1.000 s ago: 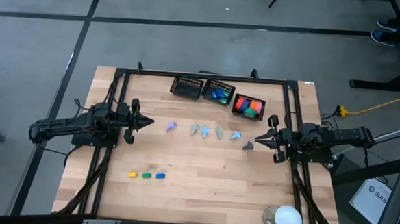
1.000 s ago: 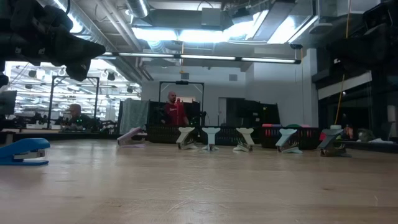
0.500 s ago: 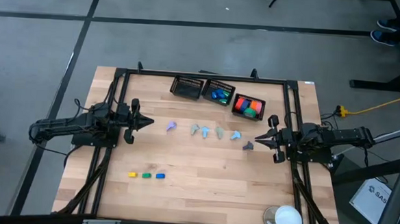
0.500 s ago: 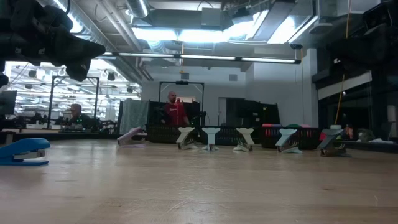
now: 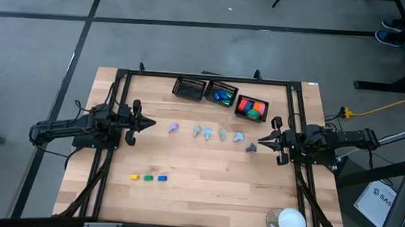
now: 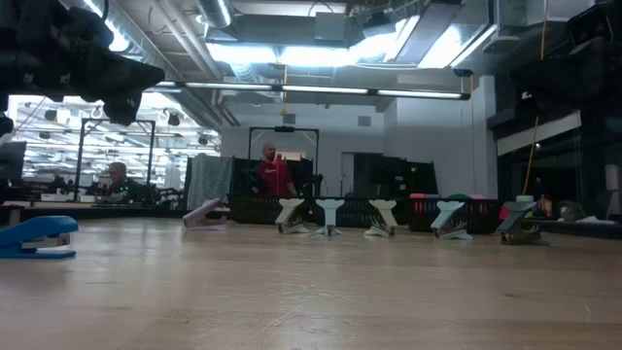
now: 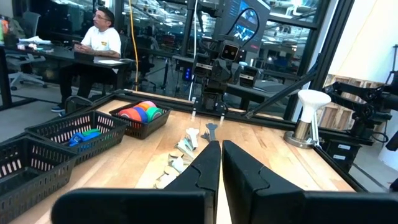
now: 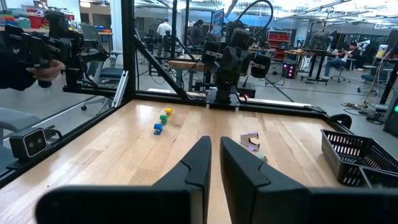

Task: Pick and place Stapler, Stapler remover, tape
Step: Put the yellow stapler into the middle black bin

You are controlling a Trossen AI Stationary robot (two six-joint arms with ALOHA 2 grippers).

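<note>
Hovering over the table's left side, the left gripper [image 5: 148, 124] has its fingers nearly together and holds nothing; the right gripper [image 5: 260, 140] mirrors it at the right, jaws narrow and empty, just beside the grey stapler remover [image 5: 251, 148]. 5 more pastel stapler removers [image 5: 208, 132] sit in a row between the arms. The staplers [image 5: 148, 177], 3 small pieces, lie at the near left. To start well, an arm should open before descending and centre over 1 piece. The low view shows a blue stapler [image 6: 37, 236]; the high view shows 3 baskets [image 5: 221, 93] at the far edge.
</note>
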